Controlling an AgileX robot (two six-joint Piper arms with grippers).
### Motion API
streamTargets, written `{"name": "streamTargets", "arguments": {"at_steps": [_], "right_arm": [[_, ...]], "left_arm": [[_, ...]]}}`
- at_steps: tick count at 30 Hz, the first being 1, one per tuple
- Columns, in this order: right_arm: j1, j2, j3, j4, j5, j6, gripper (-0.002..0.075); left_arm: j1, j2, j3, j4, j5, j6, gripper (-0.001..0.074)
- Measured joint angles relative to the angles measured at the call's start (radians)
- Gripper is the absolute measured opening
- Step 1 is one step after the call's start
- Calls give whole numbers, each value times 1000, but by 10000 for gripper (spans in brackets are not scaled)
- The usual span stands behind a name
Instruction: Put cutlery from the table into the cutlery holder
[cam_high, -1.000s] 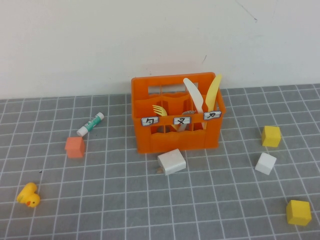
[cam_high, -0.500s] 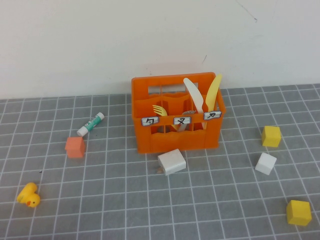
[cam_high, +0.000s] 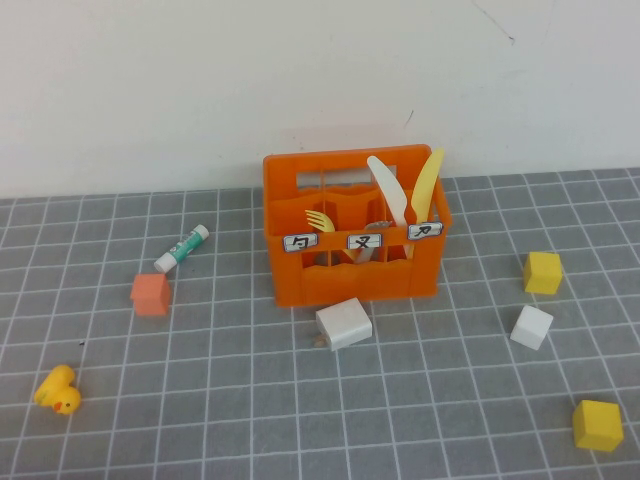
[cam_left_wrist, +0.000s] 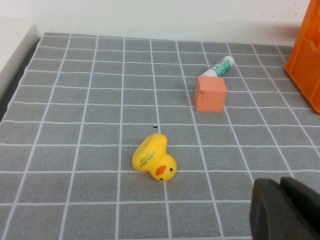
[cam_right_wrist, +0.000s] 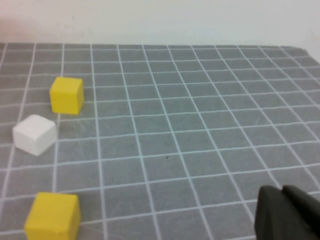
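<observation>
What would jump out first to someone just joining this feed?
The orange cutlery holder at the back centre of the table, with a white knife and yellow knife sticking up from it. Both arms are out of the high view; left gripper sits near the rubber duck, right gripper near yellow cubes.

Two yellow cubes (cam_high: 542, 272) (cam_high: 597, 425), two white blocks (cam_high: 531, 327) (cam_high: 343, 323), one orange cube (cam_high: 150, 294), one yellow rubber duck (cam_high: 57, 390), one orange three-compartment plastic crate (cam_high: 352, 283).
</observation>
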Motion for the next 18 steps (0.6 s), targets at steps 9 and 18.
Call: {"name": "streamTargets", "arguments": {"at_steps": [9, 18], "right_arm": [[87, 0, 0, -15, 13, 61, -1], [89, 0, -1, -17, 19, 63, -1]], "left_arm": [[0, 0, 0, 0, 0, 0, -1], [0, 0, 0, 0, 0, 0, -1]]}}
